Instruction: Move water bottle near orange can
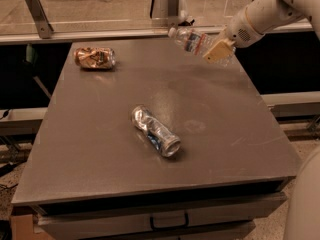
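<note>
The water bottle (192,40), clear with a white cap and a red-and-blue label band, is held tilted in the air above the table's far right part, cap pointing left. My gripper (218,51) is shut on the bottle's lower half, its pale fingers (218,51) wrapped over it, with the white arm reaching in from the upper right. The orange can (94,58), dented, lies on its side at the table's far left corner, well to the left of the bottle.
A dented silver can with blue markings (155,131) lies on its side mid-table. The grey table (100,134) has a drawer under its front edge. A glass barrier with metal posts (37,14) runs behind the table. A white robot part (305,204) fills the lower right.
</note>
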`<state>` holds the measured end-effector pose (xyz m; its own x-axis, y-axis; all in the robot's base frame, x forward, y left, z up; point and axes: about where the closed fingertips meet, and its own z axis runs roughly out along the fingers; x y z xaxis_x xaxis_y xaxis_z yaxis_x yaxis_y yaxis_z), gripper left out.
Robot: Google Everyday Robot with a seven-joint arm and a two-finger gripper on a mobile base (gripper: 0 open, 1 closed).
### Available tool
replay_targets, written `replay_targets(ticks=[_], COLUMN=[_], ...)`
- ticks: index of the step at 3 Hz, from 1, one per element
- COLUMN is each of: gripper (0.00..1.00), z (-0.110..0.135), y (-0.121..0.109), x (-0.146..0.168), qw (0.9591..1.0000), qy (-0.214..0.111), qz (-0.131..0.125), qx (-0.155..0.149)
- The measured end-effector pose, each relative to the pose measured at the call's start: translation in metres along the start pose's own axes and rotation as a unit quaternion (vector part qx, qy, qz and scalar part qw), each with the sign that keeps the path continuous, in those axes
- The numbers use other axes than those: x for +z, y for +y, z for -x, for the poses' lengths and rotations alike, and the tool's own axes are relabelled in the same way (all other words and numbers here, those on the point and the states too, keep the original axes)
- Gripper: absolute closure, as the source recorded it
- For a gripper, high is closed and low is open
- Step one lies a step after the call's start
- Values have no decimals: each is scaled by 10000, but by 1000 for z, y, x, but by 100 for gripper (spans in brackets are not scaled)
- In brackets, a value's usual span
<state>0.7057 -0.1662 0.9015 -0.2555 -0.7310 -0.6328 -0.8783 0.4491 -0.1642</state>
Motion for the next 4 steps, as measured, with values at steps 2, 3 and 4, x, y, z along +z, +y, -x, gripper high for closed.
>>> replay_targets(ticks=[2,3,4], gripper=[100,100,100], z=[55,74,87], y=[79,102,113], x=[41,64,88], qw=[9930,9889,9862], qy=[-214,-166,-16], qz=[694,834,892], qx=[-937,-1216,-1394])
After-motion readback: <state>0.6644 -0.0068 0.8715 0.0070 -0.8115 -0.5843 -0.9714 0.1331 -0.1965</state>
